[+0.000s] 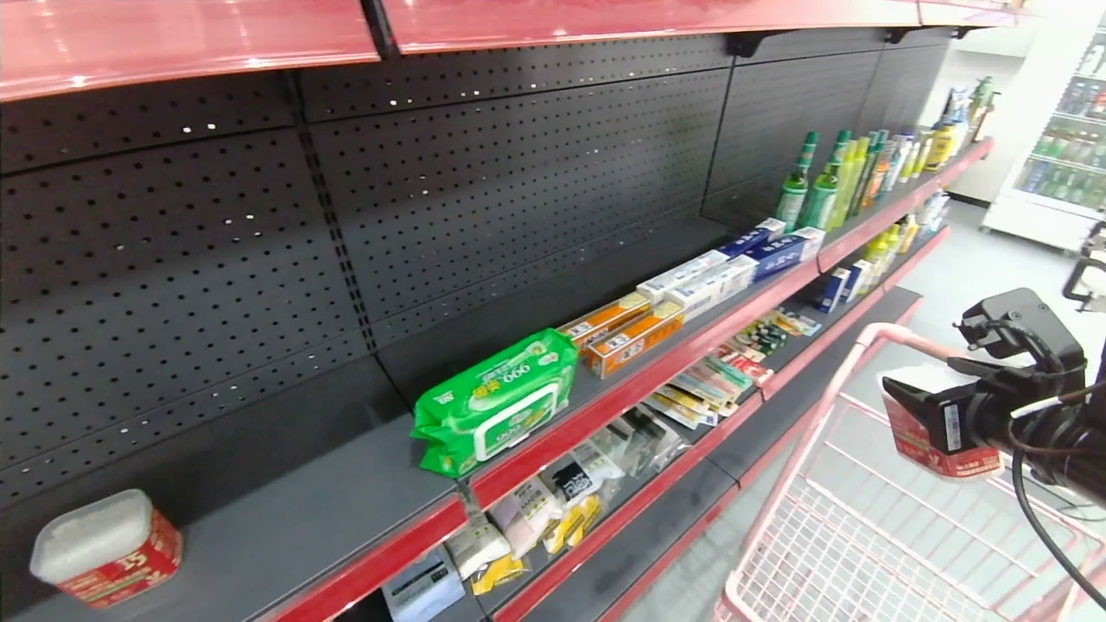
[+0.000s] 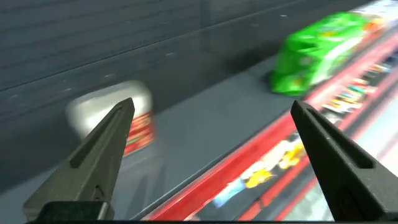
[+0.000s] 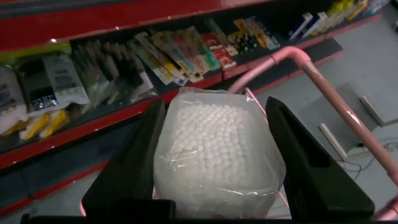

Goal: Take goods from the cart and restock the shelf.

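Over the pink wire cart [image 1: 851,536], saw the right gripper [image 3: 217,158] clenched on a clear plastic pack of small white pellets with a red label band [image 1: 950,458]. One black finger pressed flat against each side of it. Held the pack up in the air above the cart's basket, well apart from the shelf, with the pink handle bar [image 3: 314,71] just beyond.

Off to the left, found the left gripper [image 2: 212,107] spread wide, nothing between the fingers, hanging above the dark grey shelf board with the red front lip [image 1: 302,510]. Just past those fingers, spotted a second pellet pack with a white top and red band [image 1: 104,549], sitting upright on that board, close to the black perforated back panel [image 1: 518,173].

Further along the same board, noticed a soft green pack of wet wipes [image 1: 497,402] lying at the front lip, well apart from the second pack. Then a couple of orange cardboard boxes [image 1: 622,333] beside it, white and blue boxes [image 1: 726,272] after those, and tall green bottles [image 1: 816,186] standing in the next bay.

One level down, made out clear sachets and flat packets [image 1: 553,510] laid in a row.
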